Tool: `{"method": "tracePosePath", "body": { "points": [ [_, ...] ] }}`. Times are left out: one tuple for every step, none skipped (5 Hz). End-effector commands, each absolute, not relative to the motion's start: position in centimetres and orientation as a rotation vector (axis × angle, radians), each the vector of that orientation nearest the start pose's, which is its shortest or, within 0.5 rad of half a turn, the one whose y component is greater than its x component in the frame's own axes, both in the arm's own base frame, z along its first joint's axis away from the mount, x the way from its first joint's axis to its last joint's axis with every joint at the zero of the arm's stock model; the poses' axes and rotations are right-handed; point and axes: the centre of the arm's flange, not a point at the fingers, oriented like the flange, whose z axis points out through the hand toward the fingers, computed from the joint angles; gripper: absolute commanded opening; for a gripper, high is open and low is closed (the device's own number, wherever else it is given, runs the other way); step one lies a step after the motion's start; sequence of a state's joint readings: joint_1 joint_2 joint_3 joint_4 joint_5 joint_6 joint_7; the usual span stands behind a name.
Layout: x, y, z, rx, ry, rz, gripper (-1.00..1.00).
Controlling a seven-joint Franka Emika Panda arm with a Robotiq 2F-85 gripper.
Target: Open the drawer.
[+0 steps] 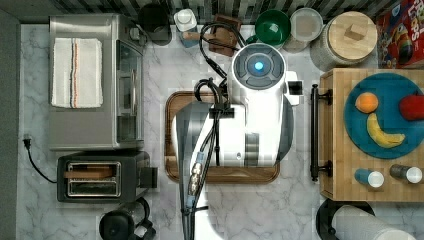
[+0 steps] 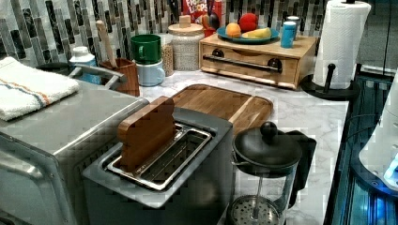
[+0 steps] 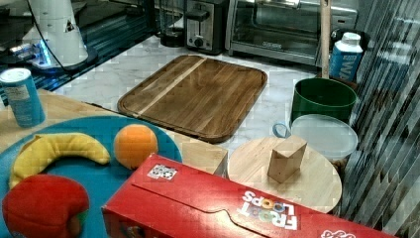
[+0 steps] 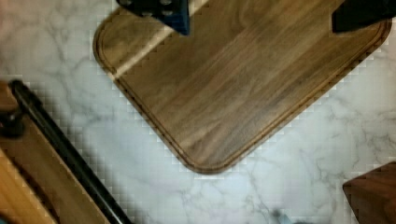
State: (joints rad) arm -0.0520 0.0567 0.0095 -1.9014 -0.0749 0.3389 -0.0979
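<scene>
A white marble bench (image 1: 160,65) is being shown, backed by a striped tile wall, with the white arm (image 1: 240,125) being seen from above over a dark walnut cutting board (image 3: 195,94) at the middle of the surface.

The drawer (image 2: 251,63) is being carried in a light wooden box at the top view's right, and at the far end of the bench in the left view. Its front is being turned toward the cutting board, and it is being kept fully shut, flush with the box. The long black bar handle (image 1: 314,132) is being run across that front; in the top view its long axis is being laid from top to bottom of the picture, parallel to the near edge of the board, with bare marble between them. In the wrist view the handle (image 4: 65,149) is being seen as a slanted dark bar beside the board's rounded corner.

On top of the box a blue plate (image 1: 387,145) is being loaded with an orange (image 1: 366,102), a banana (image 1: 382,134) and a red fruit (image 1: 412,107).

The pincer (image 4: 261,16) is being held above the cutting board, apart from the handle; its two dark fingertips (image 4: 175,16) are being spread wide with nothing between them.
</scene>
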Motion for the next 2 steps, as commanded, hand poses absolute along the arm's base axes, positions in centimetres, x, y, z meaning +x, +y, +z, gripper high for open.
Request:
{"method": "tracePosePath", "body": {
  "points": [
    [52.7, -4.0, 39.6, -3.211, 0.495, 0.103, 1.00],
    [52.5, -7.7, 40.9, -3.235, 0.284, 0.117, 1.00]
  ]
}}
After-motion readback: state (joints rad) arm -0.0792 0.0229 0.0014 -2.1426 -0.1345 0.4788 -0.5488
